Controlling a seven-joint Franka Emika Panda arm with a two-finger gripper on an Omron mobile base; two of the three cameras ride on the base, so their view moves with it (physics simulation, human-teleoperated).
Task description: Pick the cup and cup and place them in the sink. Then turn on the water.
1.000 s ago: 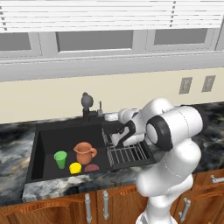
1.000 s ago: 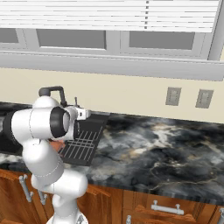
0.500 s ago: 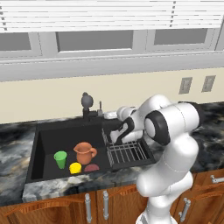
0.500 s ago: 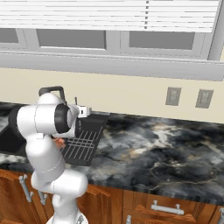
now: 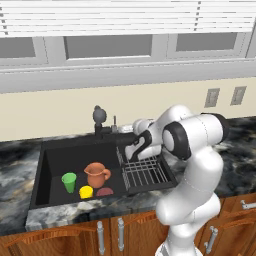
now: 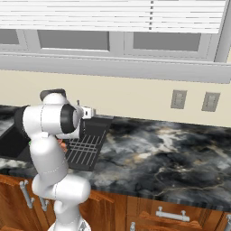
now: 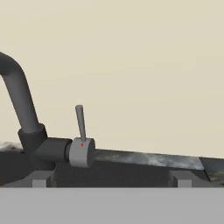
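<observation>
The green cup (image 5: 69, 181) stands upright on the floor of the black sink (image 5: 54, 162). The yellow cup (image 5: 86, 192) lies just to its right. My gripper (image 5: 126, 129) hovers over the sink's back rim, right of the black faucet (image 5: 99, 117), and points at the wall. It is open and holds nothing. In the hand view the fingertips (image 7: 39, 182) stand wide apart below the faucet (image 7: 19, 100), whose grey lever (image 7: 80, 123) stands upright slightly left of centre. No water runs.
A terracotta jug (image 5: 96, 175) stands in the basin beside the cups, with a small reddish-brown object (image 5: 104, 192) in front of it. The wire rack (image 5: 145, 172) fills the sink's right part. Marble counter (image 6: 158, 153) stretches to the right under the wall outlets (image 6: 178, 99).
The arm's elbow has swung slightly up and left, and the hand has edged closer to the faucet lever. The jaws have stayed open. The cups and the jug have not moved.
</observation>
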